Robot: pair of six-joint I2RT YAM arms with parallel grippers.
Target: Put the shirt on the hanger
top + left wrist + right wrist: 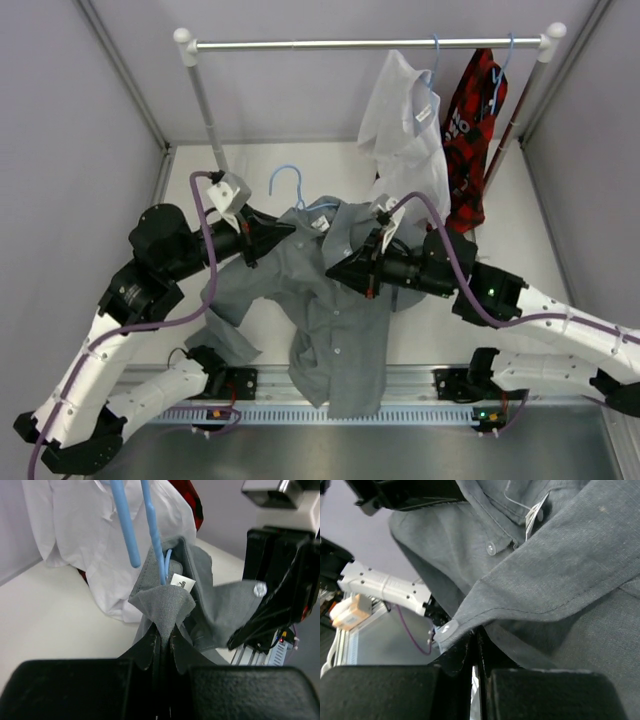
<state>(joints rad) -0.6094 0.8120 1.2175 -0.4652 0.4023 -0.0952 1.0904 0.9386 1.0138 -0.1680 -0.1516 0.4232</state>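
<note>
Top external view: the rail (370,43) crossed the back of the table (250,170), with a white shirt (405,130) and a red-and-black shirt (470,120) hung at its right end. In front of it the shirt (335,330) was held up between the two arms. Its long axis ran from the collar at the far side down to the hem, which draped over the near edge of the table.

The hanger (287,183) stood with its hook rising out of the collar toward the rail. Its triangle was hidden inside the fabric, so whether both shoulders sat on it could not be told.

The left gripper (272,232) was just beside the hook, on its left, and clamped on the collar. In the left wrist view its fingers (150,647) were pinched on a fold of grey cloth, with the hanger's wire (155,540) running down into the collar straight ahead of them.

The right gripper (335,268) was lower and to the right of the hook. It was clamped on the shirt's front edge next to a small white button (449,629).

The left arm was therefore the nearer to the hook. Judging by this, the next move would turn on the hook lying ahead of and above that gripper.
</note>
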